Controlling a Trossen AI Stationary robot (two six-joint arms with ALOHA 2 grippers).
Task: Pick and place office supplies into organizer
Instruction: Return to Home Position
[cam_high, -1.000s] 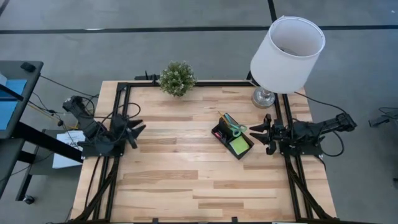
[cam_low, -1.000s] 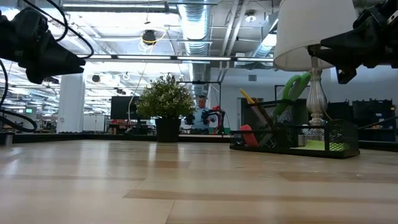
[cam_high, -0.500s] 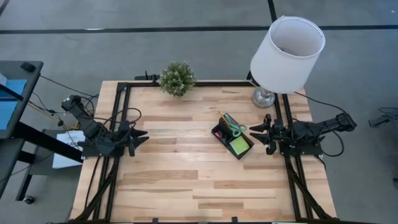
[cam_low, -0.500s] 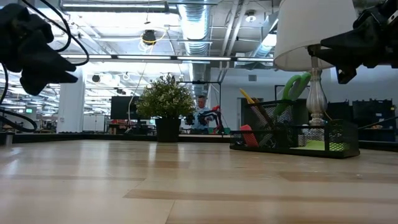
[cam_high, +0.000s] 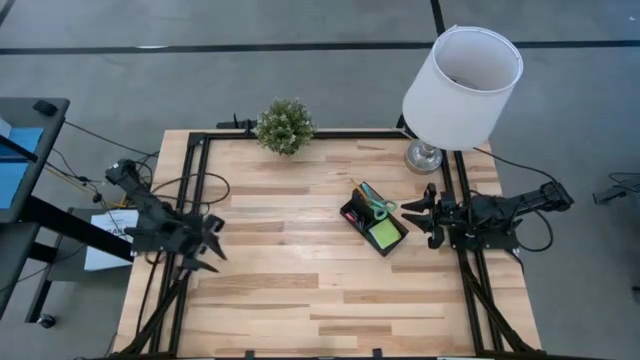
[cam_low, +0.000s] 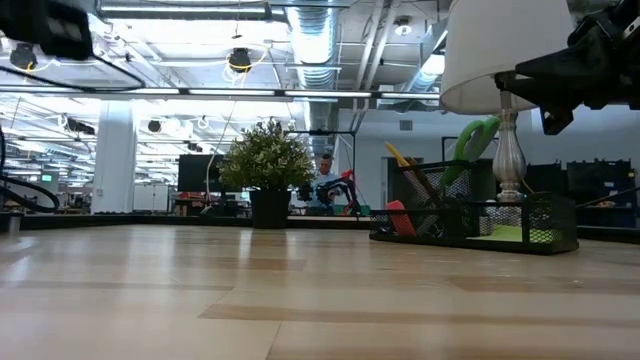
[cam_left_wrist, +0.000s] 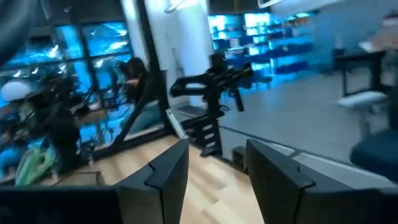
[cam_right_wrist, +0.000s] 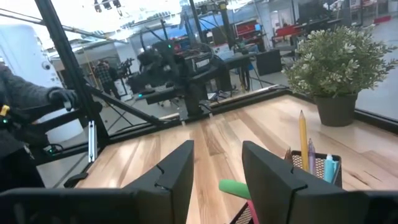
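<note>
At the left edge of the high view, the left pincer (cam_high: 210, 246) hangs over the desk's (cam_high: 290, 290) side rail, pointing level, toward the lower right of the frame. Its own wrist view shows the left pincer (cam_left_wrist: 214, 180) with fingers apart and nothing between them, only the room beyond. That pose, well away from any supply, is one in mid-move.

Across the frame at centre right, the right pincer (cam_high: 419, 216) sits just beside the organizer (cam_high: 346, 212), aimed at it. Its fingers are also spread and empty in the right wrist view (cam_right_wrist: 217, 174). It looks like an arm waiting rather than one reaching.

The organizer stands right of centre on the desk, turned at an angle. Its contents seem sorted by shape:

- **Tall section:** the green-handled scissors (cam_high: 379, 207) and the yellow pencil (cam_high: 357, 189) stand upright here. The low view shows the scissor handles (cam_low: 478, 135) up, so they lean on the mesh wall (cam_low: 545, 215).
- **Low tray:** the lime-green sticky-note pad (cam_high: 386, 235) lies flat here, where a flat thing needs no support.
- **Pens:** the tips of the pens (cam_right_wrist: 328, 167) poke up beside the pencil in the right wrist view.

I see no supply loose on the boards, so the job looks essentially finished. The plant (cam_high: 285, 125) and the lamp (cam_high: 462, 75) stay along the upper edge, outside the work.
</note>
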